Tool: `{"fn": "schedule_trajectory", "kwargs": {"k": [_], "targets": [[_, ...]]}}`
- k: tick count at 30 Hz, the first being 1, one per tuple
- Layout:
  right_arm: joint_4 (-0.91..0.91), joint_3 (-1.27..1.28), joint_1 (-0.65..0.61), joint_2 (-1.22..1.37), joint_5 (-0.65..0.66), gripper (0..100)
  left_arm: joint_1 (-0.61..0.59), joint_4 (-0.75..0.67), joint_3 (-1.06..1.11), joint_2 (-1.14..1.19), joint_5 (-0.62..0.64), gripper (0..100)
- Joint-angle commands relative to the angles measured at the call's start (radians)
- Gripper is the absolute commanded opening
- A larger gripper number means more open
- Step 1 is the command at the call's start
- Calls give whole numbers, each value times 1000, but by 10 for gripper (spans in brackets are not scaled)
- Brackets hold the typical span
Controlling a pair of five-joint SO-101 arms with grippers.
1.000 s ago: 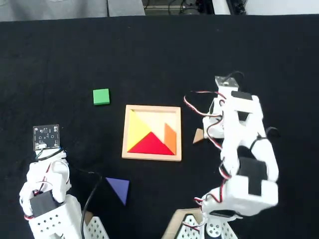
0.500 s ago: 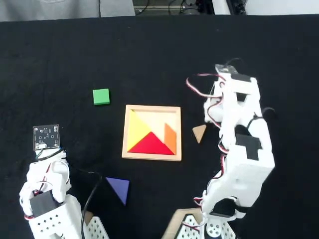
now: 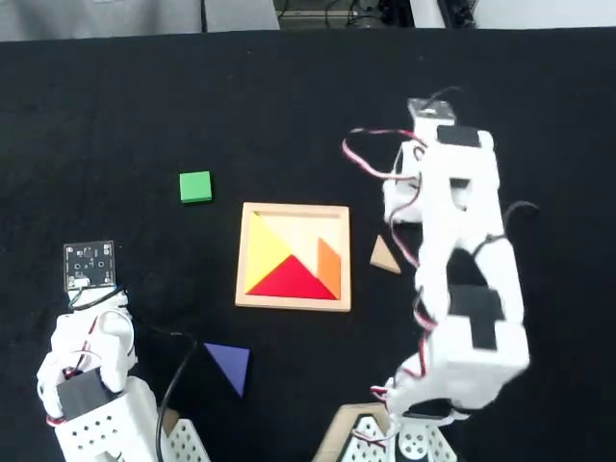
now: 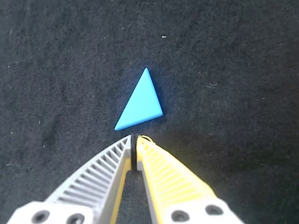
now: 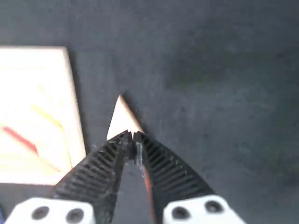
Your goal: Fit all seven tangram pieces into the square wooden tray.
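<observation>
The square wooden tray (image 3: 294,303) holds a yellow triangle (image 3: 267,253), a red triangle (image 3: 292,280) and an orange piece (image 3: 330,266). A small wooden triangle (image 3: 384,255) lies on the cloth just right of the tray. My right gripper (image 5: 133,136) is shut, its tips at the wooden triangle's (image 5: 122,119) edge beside the tray (image 5: 32,112). A blue triangle (image 4: 141,101) lies flat just beyond my shut left gripper (image 4: 135,138). A purple triangle also shows below the tray. A green square (image 3: 195,187) sits up and left of the tray.
The right arm (image 3: 452,231) stretches over the cloth right of the tray. The left arm (image 3: 87,366) sits folded at the near left corner. Black cloth covers the whole table, with open room at the back and far right.
The right arm has stretched farther from its base toward the back. The wooden triangle has turned and shifted slightly away from the front edge. The left arm has kept still.
</observation>
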Motion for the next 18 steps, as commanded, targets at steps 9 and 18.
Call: {"fn": "schedule_trajectory", "kwargs": {"k": [9, 18], "targets": [[-153, 395, -130, -268, 219, 342, 15, -2, -5, -8, -5, 34], [-199, 306, -153, -82, 221, 226, 15, -2, -5, -8, -5, 34]]}}
